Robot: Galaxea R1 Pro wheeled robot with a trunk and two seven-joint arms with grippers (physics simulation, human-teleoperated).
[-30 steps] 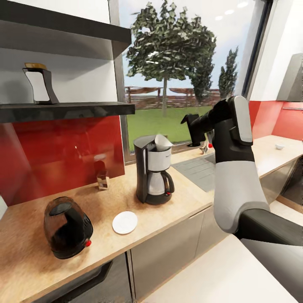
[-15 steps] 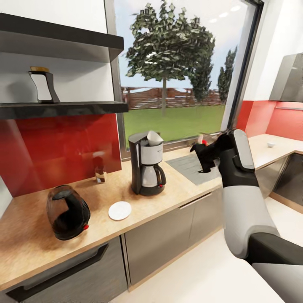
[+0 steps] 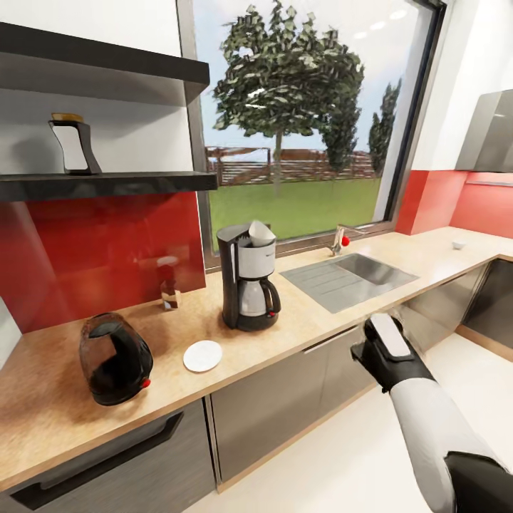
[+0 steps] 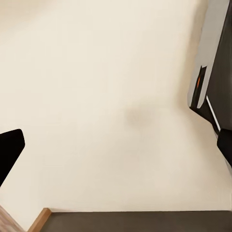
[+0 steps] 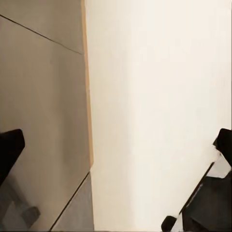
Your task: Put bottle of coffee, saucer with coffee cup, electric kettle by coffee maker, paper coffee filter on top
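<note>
Coffee maker point(image 3: 248, 276) stands upright on the surface point(image 3: 313, 324), carafe handle toward the room, white filter point(image 3: 261, 231) cone resting in its top. Kettle point(image 3: 114, 360) leans slightly; saucer point(image 3: 202, 355) lies flat between them. Bottle point(image 3: 71, 146) stands upright on the shelf point(image 3: 107, 184). Cup point(image 3: 458, 245) sits at the surface's far end. All lie above and beyond the right hand point(image 5: 116, 145), which hangs low before the cabinets point(image 5: 43, 121), pointing floorward, fingers apart, empty. Left hand point(image 4: 111, 154) faces the floor; fingers apart, empty.
</note>
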